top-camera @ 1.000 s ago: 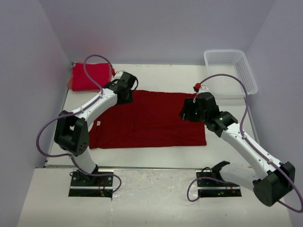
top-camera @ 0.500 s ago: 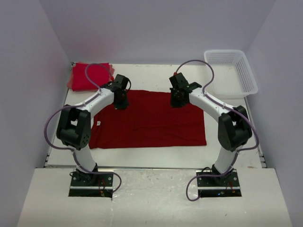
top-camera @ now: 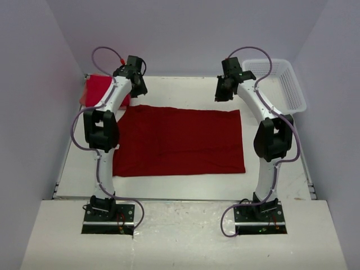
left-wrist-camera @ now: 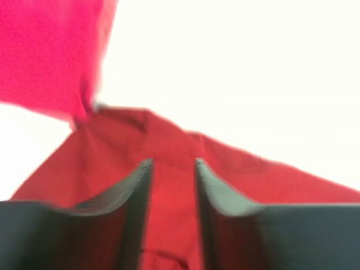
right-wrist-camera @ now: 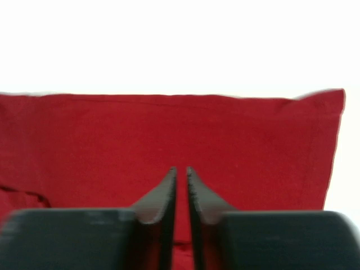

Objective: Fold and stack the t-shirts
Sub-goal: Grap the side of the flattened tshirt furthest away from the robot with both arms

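Now, both arms stretch long toward the top of the frame, poised over the far edge of the crimson t-shirt.
It lies spread flat at centre frame, with a bright red t-shirt at upper left. It looks like soft, light, floppy cloth, so pinch both far corners at once or it sags. The left gripper hangs by the upper-left corner, fingers a slim gap apart with nothing between them. The right gripper hangs near the upper-right corner, fingers all but touching and empty.
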Motion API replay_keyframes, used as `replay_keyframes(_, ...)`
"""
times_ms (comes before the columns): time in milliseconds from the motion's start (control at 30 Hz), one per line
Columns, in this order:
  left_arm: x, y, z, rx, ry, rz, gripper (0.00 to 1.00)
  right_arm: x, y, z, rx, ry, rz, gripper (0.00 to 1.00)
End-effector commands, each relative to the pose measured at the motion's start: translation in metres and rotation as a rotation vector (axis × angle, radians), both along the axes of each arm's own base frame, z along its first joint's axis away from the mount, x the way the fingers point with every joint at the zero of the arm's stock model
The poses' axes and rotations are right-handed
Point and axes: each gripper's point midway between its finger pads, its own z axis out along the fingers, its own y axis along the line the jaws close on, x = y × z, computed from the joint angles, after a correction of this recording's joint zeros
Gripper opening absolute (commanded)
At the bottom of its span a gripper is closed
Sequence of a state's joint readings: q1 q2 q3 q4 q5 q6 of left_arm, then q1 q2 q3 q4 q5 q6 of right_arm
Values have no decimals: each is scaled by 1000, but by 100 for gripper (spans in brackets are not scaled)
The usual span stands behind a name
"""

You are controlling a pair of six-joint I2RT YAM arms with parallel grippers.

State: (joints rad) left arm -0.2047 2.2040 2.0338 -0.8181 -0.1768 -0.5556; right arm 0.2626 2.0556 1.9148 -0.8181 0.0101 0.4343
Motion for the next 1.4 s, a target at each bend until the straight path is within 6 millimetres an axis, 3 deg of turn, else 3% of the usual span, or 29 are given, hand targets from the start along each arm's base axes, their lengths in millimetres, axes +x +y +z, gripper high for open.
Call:
replay_keyframes(0, 17, 22, 2, 46, 19, 5, 44, -9, 26, 6, 34, 25, 119, 17)
replay_keyframes(33, 19, 22, -1, 56, 23, -4, 53, -10, 29, -2, 42, 49, 133, 25)
replay_keyframes(67, 22, 22, -10, 61, 32, -10, 55, -10, 30, -4, 44, 58, 135, 29)
replay_keyframes(167, 22, 23, -26, 75, 59, -14, 52, -11, 34, -10, 64, 68, 145, 31)
replay_keyframes(233, 20, 25, -36, 84, 79, -15, 46, -12, 35, -15, 72, 72, 147, 8)
replay_keyframes(300, 20, 27, -42, 95, 79, -12, 45, -13, 39, -17, 89, 78, 155, 0)
replay_keyframes(367, 23, 23, -40, 82, 63, -30, 47, -14, 40, -20, 99, 86, 165, 4)
replay_keyframes(433, 24, 21, -40, 74, 60, -41, 53, -16, 38, -20, 89, 87, 161, 13)
replay_keyframes(600, 19, 21, -53, 72, 97, -42, 54, -17, 30, -7, 60, 52, 139, 18)
replay_keyframes(700, 7, 20, -71, 63, 158, -43, 51, -14, 23, 5, 49, 24, 118, 19)
replay_keyframes(933, -1, 18, -86, 52, 180, -52, 42, -12, 14, 20, 67, -3, 96, 20)
replay_keyframes(1067, 9, 16, -82, 47, 167, -53, 31, -16, 8, 22, 63, -3, 86, 20)
replay_keyframes(1100, 10, 16, -81, 43, 162, -48, 9, -16, 6, 22, 60, -4, 84, 20)
replay_keyframes(1133, 11, 16, -77, 42, 151, -42, 0, -16, 4, 23, 57, -6, 81, 20)
replay_keyframes(1200, 8, 17, -75, 45, 146, -30, 0, -18, 1, 21, 53, -1, 77, 20)
replay_keyframes(1367, 7, 15, -31, 82, 32, -31, 0, -14, 3, 7, 56, 25, 73, 19)
